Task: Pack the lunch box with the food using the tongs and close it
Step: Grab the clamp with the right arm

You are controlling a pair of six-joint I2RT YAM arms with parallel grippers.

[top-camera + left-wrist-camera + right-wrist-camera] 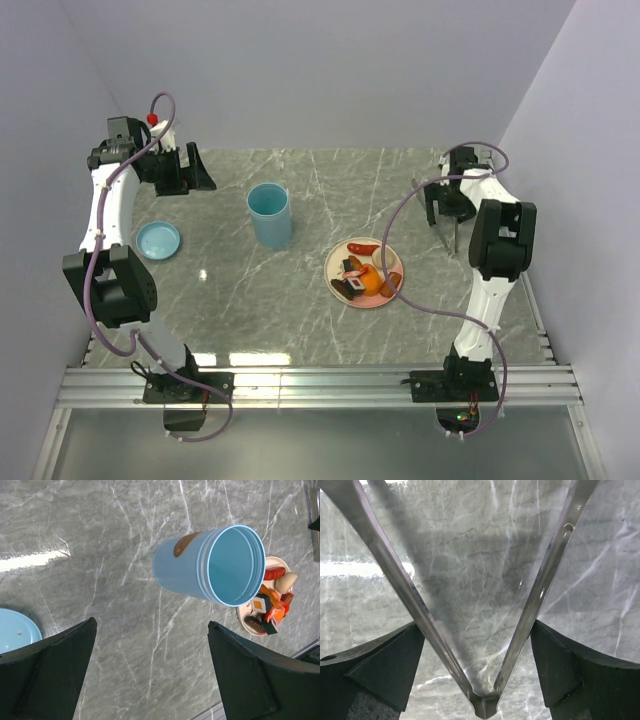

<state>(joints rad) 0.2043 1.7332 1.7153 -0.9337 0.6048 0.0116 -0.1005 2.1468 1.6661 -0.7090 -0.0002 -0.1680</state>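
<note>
1. We see the tongs (406, 587) set between the right fingers (380, 665). Their joined end sits low between the two finger bases, and the two silver arms spread in a V towards the far side.
2. Each dark finger lies against the outside of one tong arm, so the right fingers grip the tongs, and the tong arms stand wide apart.
3. In the top view the tongs lie nearly flat between the right fingers, at about 2 o'clock from the pink plate (337, 258) and apart from it.
4. The right arm rises from its base at the near edge and bends at a high elbow. It then reaches towards the far side, with the wrist turned so the fingers point down.
5. The food (365, 275) lies heaped on the plate, with the red chilli-like piece (274, 573) at the plate's 12 o'clock edge in the top view.
6. The lunch box (270, 215) stands upright and uncovered at about 10 o'clock from the plate. Its lid (158, 240) lies flat on the worktop at about 8 o'clock from the lunch box.
7. The left fingers (55, 670) stand wide open with nothing between them.
8. The left arm arches up from its base, past the left of the lid, to the far left corner. Its fingers are at about 10 o'clock from the lunch box and well apart from it.
</note>
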